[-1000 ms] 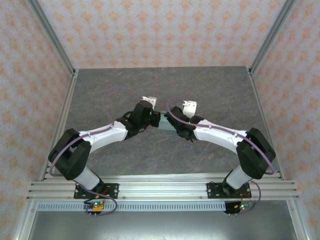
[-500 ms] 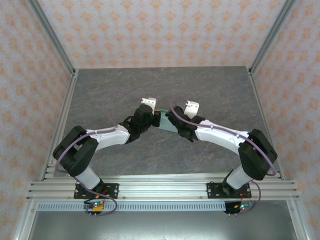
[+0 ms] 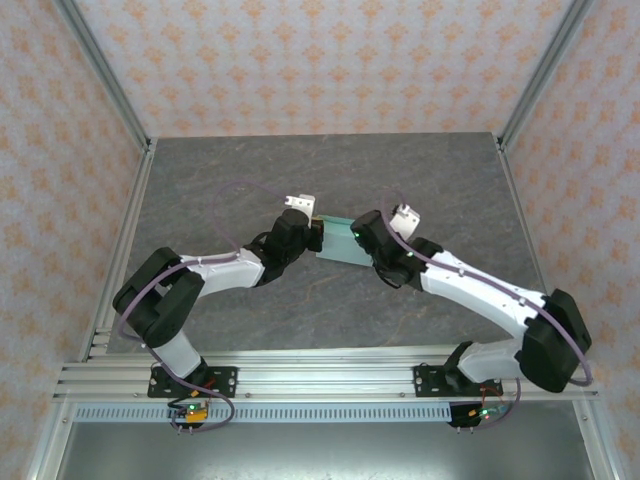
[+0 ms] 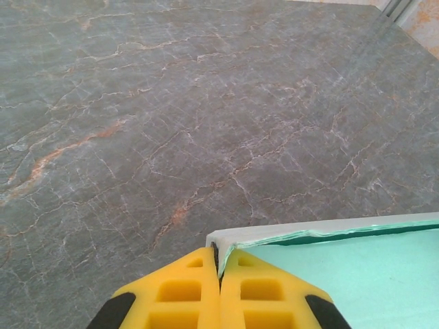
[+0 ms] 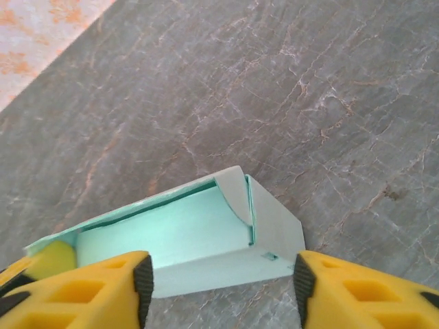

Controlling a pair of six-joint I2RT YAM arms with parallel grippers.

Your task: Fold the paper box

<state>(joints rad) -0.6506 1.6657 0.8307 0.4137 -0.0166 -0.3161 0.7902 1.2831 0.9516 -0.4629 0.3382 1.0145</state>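
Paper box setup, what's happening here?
Two arms are working the paper box near the middle of the table. The left pincer is shut on the top edge of a wall at one end of the box. The right pincer is open, with its fingers spread wide along the long side and gripping nothing. The box is partly formed: the walls are up, the top is open, and an end flap is folded inward at the far end from the left pincer.
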